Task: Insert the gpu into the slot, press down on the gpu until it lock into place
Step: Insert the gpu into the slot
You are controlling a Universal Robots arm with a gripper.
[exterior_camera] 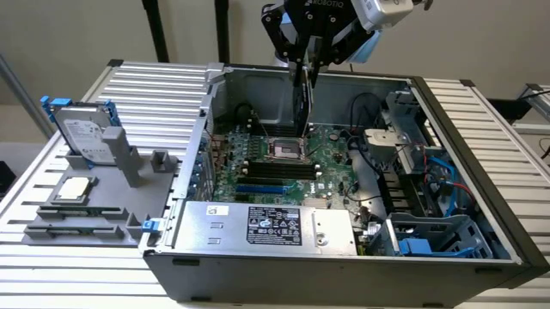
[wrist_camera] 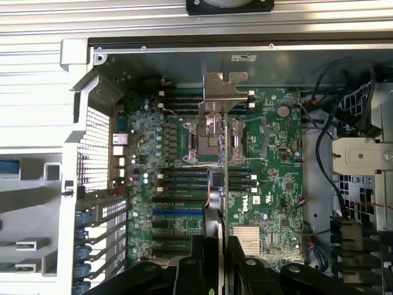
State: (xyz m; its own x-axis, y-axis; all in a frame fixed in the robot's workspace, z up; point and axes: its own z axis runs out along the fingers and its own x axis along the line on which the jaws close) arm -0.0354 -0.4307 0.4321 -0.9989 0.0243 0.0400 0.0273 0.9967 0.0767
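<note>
My gripper [exterior_camera: 305,64] hangs over the open computer case, shut on the gpu [exterior_camera: 303,103]. The card hangs edge-on as a thin dark plate above the green motherboard [exterior_camera: 331,170]. In the wrist view the gpu [wrist_camera: 223,153] is a narrow edge with its metal bracket at the far end, running out from between the gripper [wrist_camera: 215,255] fingers. The slot [exterior_camera: 260,189] is a long blue strip on the motherboard near the black memory slots. In the wrist view the slot [wrist_camera: 177,211] lies to one side of the card's edge, apart from it.
The case's walls [exterior_camera: 215,96] enclose the board. A silver power supply [exterior_camera: 266,225] sits at the near end, and cables and a drive cage [exterior_camera: 429,232] on the exterior view's right. A grey fixture [exterior_camera: 94,206] outside the case holds a hard drive [exterior_camera: 82,132] and a processor [exterior_camera: 73,188].
</note>
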